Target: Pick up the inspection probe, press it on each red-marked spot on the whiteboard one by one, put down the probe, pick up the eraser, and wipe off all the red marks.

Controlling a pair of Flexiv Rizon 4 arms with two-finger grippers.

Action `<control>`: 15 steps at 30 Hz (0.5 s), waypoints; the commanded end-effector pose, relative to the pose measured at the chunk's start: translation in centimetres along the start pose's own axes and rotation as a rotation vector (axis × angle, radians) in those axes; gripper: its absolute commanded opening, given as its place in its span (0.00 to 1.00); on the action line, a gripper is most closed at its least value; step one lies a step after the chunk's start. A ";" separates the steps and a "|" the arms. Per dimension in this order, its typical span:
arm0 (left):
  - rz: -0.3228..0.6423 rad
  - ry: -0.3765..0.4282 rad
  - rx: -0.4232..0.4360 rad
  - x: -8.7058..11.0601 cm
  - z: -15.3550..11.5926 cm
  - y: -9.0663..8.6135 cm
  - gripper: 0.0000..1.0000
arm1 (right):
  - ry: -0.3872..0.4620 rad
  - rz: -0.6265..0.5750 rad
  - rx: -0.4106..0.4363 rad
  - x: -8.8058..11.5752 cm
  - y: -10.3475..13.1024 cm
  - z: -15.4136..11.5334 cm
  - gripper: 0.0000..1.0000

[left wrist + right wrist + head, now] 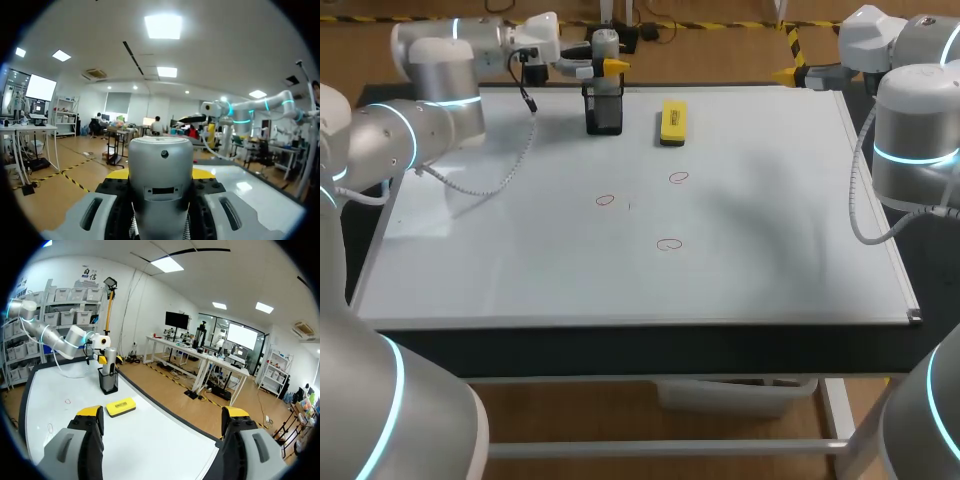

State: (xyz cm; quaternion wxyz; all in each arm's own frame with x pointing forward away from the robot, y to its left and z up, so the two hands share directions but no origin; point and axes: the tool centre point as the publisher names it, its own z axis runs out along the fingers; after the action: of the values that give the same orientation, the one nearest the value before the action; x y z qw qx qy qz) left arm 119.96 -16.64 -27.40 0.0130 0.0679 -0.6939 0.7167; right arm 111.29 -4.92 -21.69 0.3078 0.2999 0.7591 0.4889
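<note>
The grey inspection probe (606,45) stands upright in a black holder (604,110) at the whiteboard's (770,220) far edge. My left gripper (608,68) comes in from the left at the probe's upper part. In the left wrist view the probe (161,185) fills the gap between the fingers, which press on both its sides. The yellow eraser (673,122) lies just right of the holder. Three small red rings are drawn mid-board (606,200), (679,178), (668,244). My right gripper (162,415) hangs open and empty off the far right corner (798,74).
From the right wrist view the holder (108,381), the probe (110,357) and the eraser (120,407) sit well ahead of the open fingers. A grey cable (510,170) from my left arm droops over the board's left part.
</note>
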 end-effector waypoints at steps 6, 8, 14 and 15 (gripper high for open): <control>0.015 0.025 0.012 -0.4 -0.2 -0.5 0.00 | 0.001 0.000 0.002 -0.1 0.0 0.0 1.00; 0.021 0.029 0.014 -0.4 -0.3 -0.7 0.00 | 0.001 0.000 0.002 -0.1 0.0 0.0 1.00; 0.038 0.034 0.014 0.0 -0.5 -1.7 0.00 | 0.001 0.000 0.002 -0.1 0.0 0.0 1.00; 0.041 0.036 0.014 0.1 -0.5 -1.9 0.00 | 0.001 0.000 0.002 -0.1 0.0 0.0 1.00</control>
State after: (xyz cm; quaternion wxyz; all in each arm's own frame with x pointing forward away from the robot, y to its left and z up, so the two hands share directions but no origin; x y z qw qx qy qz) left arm 119.81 -16.24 -25.98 0.0074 0.0451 -0.6874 0.7249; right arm 111.29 -4.92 -21.69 0.3078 0.2999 0.7591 0.4889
